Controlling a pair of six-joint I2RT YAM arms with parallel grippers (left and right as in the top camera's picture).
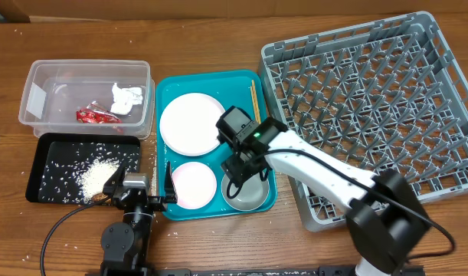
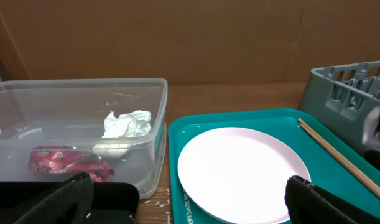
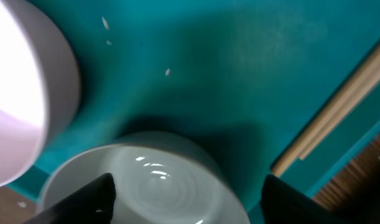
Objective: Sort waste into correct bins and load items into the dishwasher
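The teal tray (image 1: 166,90) holds a large white plate (image 1: 190,123), a pink bowl (image 1: 194,184), a grey bowl (image 1: 249,195) and chopsticks (image 1: 254,98). My right gripper (image 1: 243,170) is open just above the grey bowl (image 3: 165,180), its fingers (image 3: 196,205) on either side of its rim. My left gripper (image 1: 142,178) is open and empty at the front edge, between the black tray (image 1: 50,153) and the teal tray; the large plate (image 2: 239,168) lies ahead of it (image 2: 190,205). The clear tub (image 1: 42,77) holds the tissue (image 1: 128,97) and red wrapper (image 1: 96,116). Rice (image 1: 96,175) lies in the black tray. No cup shows.
The grey dish rack (image 1: 448,69) fills the right side and holds nothing I can see. Loose rice grains lie on the wood around the black tray. The right arm stretches from the front right across the rack's near-left corner. Chopsticks also show in the right wrist view (image 3: 339,106).
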